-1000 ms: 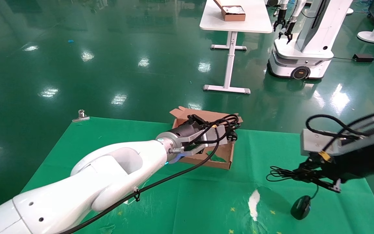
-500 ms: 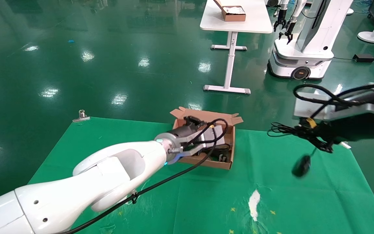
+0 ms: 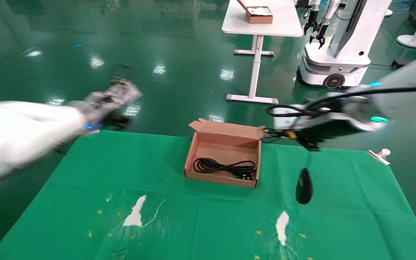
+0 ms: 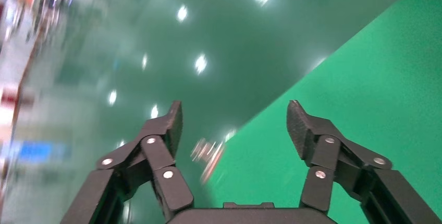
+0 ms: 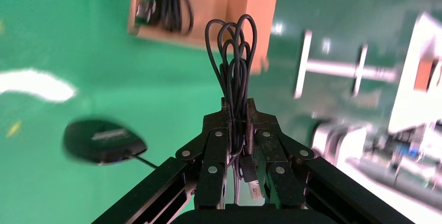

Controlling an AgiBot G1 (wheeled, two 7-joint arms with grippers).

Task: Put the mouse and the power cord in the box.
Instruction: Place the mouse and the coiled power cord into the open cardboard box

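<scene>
The brown cardboard box stands open at the middle of the green cloth's far edge. The power cord lies coiled inside it. My right gripper hovers just past the box's right edge, shut on the mouse's bundled thin cable. The black mouse dangles below it on its cable, above the cloth. The right wrist view shows the mouse, the box and the power cord. My left gripper is off the cloth's far left corner, open and empty.
A green cloth with white torn patches covers the work surface. A metal clip sits at its right far edge. Beyond, on the green floor, stand a white table with a small brown box and another robot.
My left gripper let go of the power cord in the box and swung away to the left. My right gripper lifted the mouse by its cable and carried it toward the box.
</scene>
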